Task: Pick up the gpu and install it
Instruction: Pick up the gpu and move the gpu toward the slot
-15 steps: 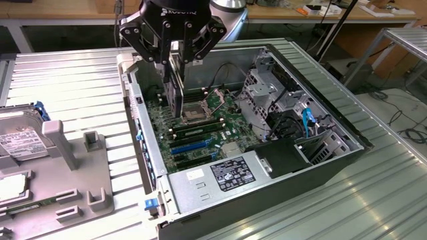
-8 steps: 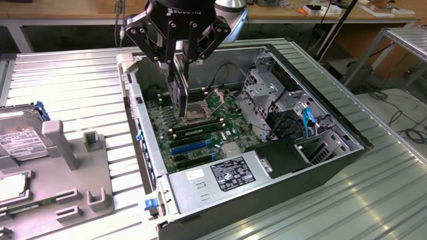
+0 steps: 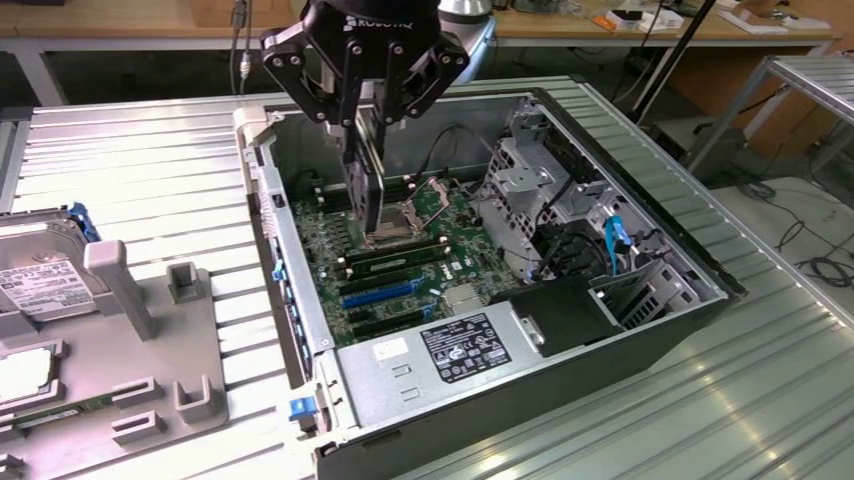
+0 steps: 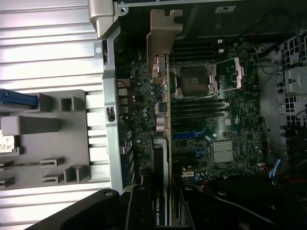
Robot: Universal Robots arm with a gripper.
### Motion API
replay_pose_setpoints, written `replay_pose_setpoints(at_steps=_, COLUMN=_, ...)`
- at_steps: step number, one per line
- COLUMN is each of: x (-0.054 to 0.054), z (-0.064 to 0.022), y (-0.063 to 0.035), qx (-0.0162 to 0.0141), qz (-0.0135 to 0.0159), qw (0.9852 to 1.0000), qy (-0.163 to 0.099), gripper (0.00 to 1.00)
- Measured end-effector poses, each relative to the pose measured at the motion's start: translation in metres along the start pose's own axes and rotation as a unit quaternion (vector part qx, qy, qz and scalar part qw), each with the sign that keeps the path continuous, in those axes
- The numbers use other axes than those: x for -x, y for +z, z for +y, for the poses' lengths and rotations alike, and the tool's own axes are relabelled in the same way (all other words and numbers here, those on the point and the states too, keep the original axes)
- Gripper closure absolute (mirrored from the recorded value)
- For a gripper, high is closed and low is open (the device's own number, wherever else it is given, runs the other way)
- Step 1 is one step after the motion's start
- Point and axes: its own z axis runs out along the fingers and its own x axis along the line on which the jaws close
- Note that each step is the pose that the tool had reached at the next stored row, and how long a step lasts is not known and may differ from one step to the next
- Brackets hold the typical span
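At the exterior view's far left, a hard drive is resting on the grey fixture tray, well apart from the work. Moving right, at upper centre the gripper is pinching its fingers closed on the top edge of the gpu. The card is hanging upright over the open computer case, high over the motherboard; it is not touching yet. The pick-up looks done and the install is in hand. That is calling for the card's lower edge to line up with one of the blue expansion slots, and for its silvery bracket to meet the case's rear wall. The CPU socket and memory sticks are crowding the descent, while the drive cage further right is standing clear.
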Motion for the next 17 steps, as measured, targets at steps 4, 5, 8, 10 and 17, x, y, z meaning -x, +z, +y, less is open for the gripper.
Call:
replay_pose_setpoints(at_steps=4, x=0.004, z=0.0007, y=0.0002, qx=0.0, qz=0.0, qw=1.0, qy=0.0, gripper=0.73)
replay_pose_setpoints(at_steps=5, x=0.006, z=0.0011, y=0.0002, qx=0.0, qz=0.0, qw=1.0, qy=0.0, gripper=0.73)
replay_pose_setpoints(at_steps=8, x=0.009, z=0.0018, y=0.0004, qx=0.0, qz=0.0, qw=1.0, qy=0.0, gripper=0.73)
replay_pose_setpoints(at_steps=10, x=0.013, z=0.0024, y=0.0005, qx=-0.0001, qz=0.0, qw=1.0, qy=0.0, gripper=0.73)
replay_pose_setpoints(at_steps=17, x=0.021, z=0.0036, y=0.0009, qx=0.0, qz=0.0, qw=1.0, qy=0.0, gripper=0.73)
